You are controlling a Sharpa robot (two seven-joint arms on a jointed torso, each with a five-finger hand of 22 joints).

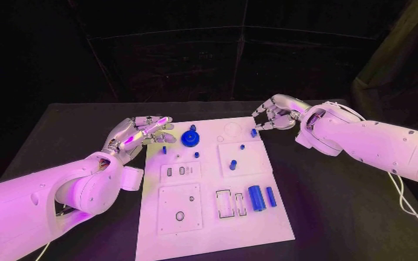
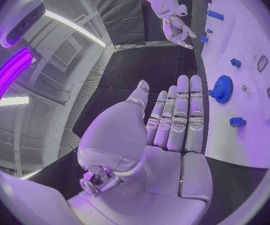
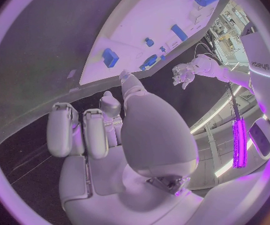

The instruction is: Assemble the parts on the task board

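- Black table in a dark room.
- White task board carries small blue parts, including a gear.
- Left hand empty, fingers extended.
- Right hand empty, fingers curled.

the only lettering reads roughly "sharpa", on the white torso in the right wrist view.
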